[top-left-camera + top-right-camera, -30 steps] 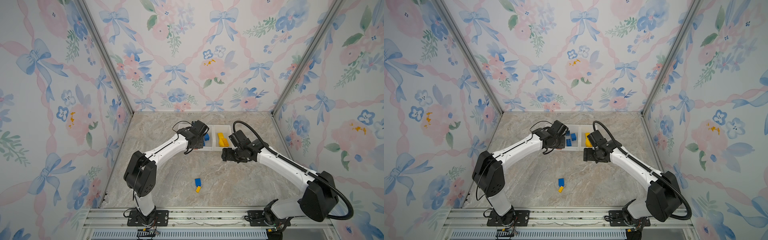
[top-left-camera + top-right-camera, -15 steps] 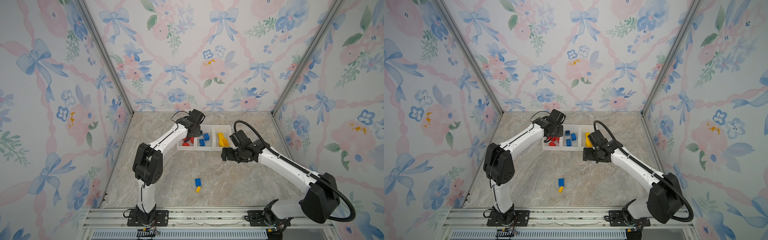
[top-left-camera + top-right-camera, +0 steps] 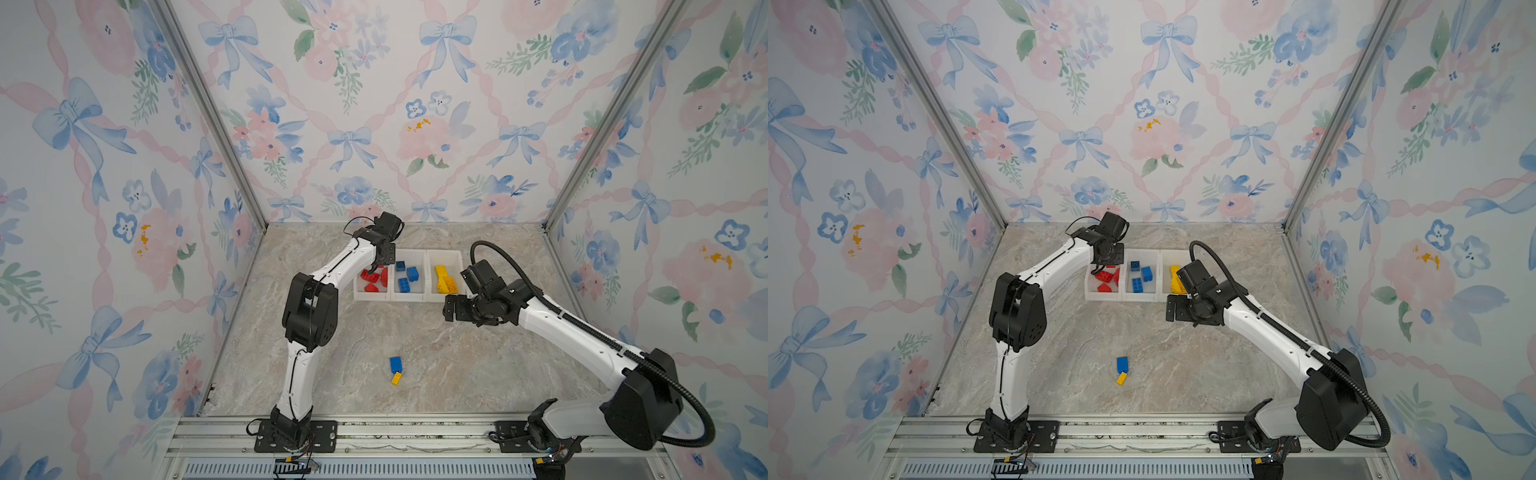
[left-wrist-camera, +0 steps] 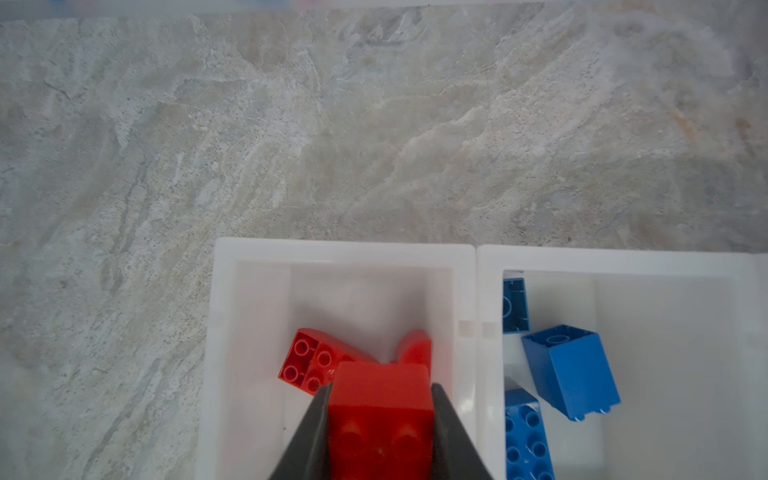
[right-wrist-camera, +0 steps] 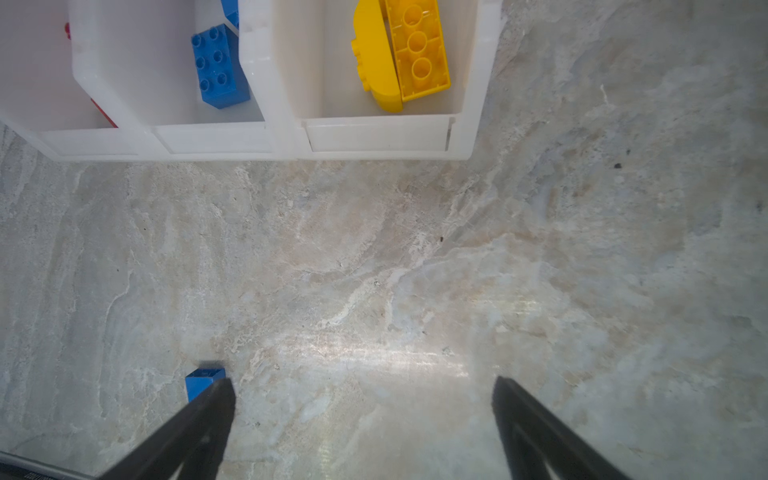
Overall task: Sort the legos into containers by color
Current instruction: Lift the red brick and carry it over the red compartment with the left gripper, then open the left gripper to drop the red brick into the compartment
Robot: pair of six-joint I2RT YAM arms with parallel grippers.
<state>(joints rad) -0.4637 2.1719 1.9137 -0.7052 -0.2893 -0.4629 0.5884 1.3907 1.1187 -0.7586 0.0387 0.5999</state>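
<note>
The left gripper pinches a red brick between its two dark fingers. It hangs over the left container, the leftmost of the three joined white containers at the far side of the table. Other red legos lie inside it already, the blue legos are in the middle container, and the yellow legos are in the right container. The step in hand, as I judge it, is to let the red brick go into the left container. To do it well, the brick should first be fully inside the rim. In the left wrist view it hangs closer to the wall shared with the middle container than to the outer wall, so a small shift to the left would keep it from bouncing to the blue side. I would lower it a little, open the jaws in one clean motion, then rise straight up so the fingers do not catch the red pieces beneath. The right gripper is spread wide and empty above the bare table, just on the near side of the right container. A blue brick and a yellow brick, close together and perhaps touching, lie on the near middle of the table, not yet sorted.
</note>
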